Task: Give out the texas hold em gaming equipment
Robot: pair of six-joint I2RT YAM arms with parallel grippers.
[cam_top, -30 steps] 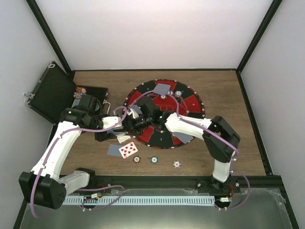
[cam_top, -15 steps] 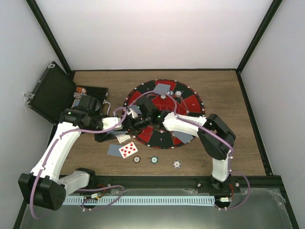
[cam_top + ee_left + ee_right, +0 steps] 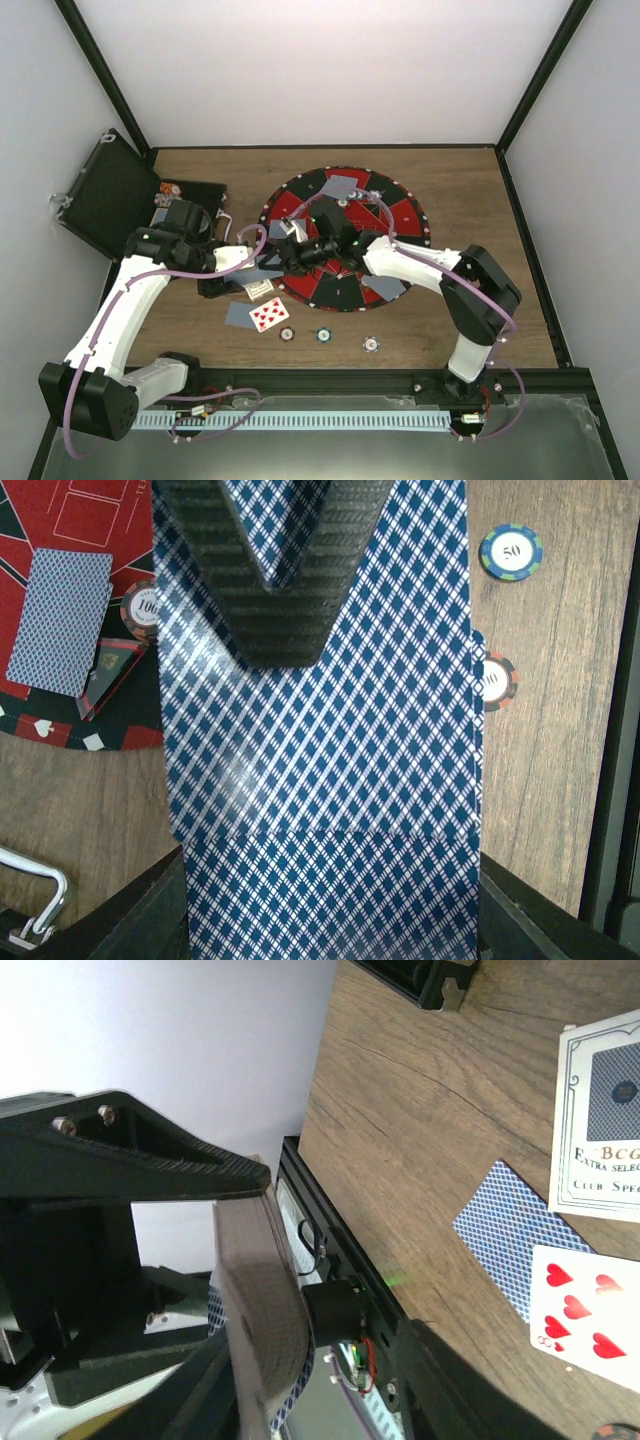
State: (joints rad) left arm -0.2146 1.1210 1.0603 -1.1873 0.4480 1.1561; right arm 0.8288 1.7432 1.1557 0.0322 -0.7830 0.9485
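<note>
Left pincer [image 3: 252,260] is clenched on the deck of cards [image 3: 320,780], blue-check backs up, held above the bench [image 3: 470,180] at the near-left edge of the mat [image 3: 405,215]. Right pincer [image 3: 292,250] straddles the deck's edge; gripping or not, cannot tell. Likely step: peel off one card. It should pinch the top card only and draw it flat along the deck while the left holds firm, so the stack doesn't fan. Lying nearby are a face-up hearts card [image 3: 269,313], a face-down card [image 3: 240,316] and three chips [image 3: 323,335].

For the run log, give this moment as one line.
left fingers: shut on card deck | right fingers: at card deck, grip unclear | face-up red card: on table
</note>
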